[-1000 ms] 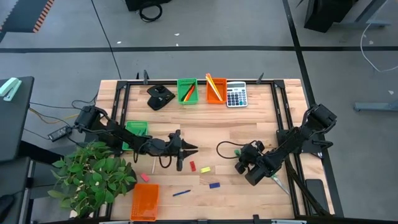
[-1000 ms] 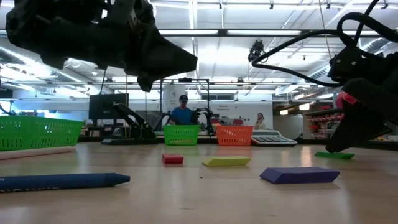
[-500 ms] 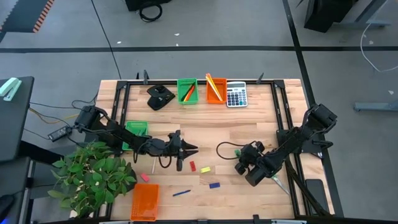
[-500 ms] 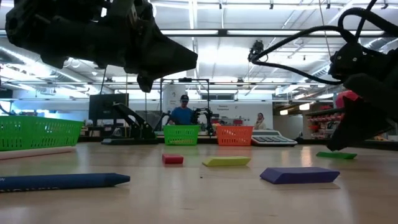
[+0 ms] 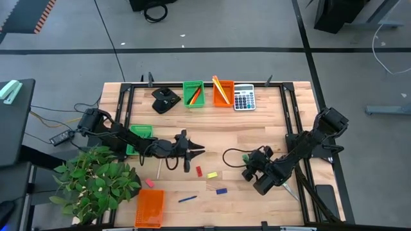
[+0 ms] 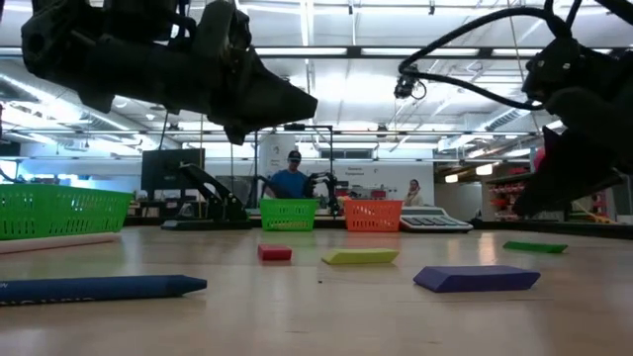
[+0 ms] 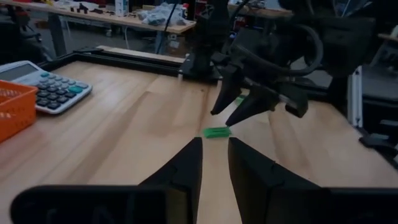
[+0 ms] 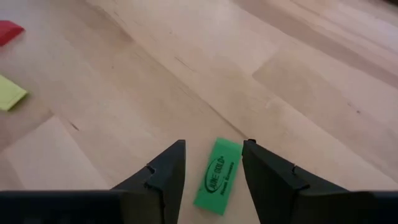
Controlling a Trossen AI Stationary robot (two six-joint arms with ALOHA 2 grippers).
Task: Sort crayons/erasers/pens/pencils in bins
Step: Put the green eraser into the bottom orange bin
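We have the right pincer [image 8: 211, 163] poised over the green eraser [image 8: 217, 175], which lies flat on the desk [image 8: 124, 93] right of centre, at about 3 o'clock from the red eraser [image 5: 198, 171] and yellow eraser [image 5: 212, 174]. Its fingers [image 8: 163, 171] stand apart with nothing between them yet, one on each long side of the block. To do this well, we judge, we should come straight down so both tips reach the wood together, close across the narrow width, and lift before swinging towards a bin, perhaps the green bin [image 5: 139, 135] at 9 o'clock. The left pincer [image 7: 214, 163] hangs narrowly parted and empty above mid-desk, pointing towards the same eraser; we would hold it there to avoid a clash. Against the frames a second earlier, the right arm sits slightly higher in the low view, the pink patch on it now mostly hidden, and the left arm has shifted a little too; the erasers have not moved.
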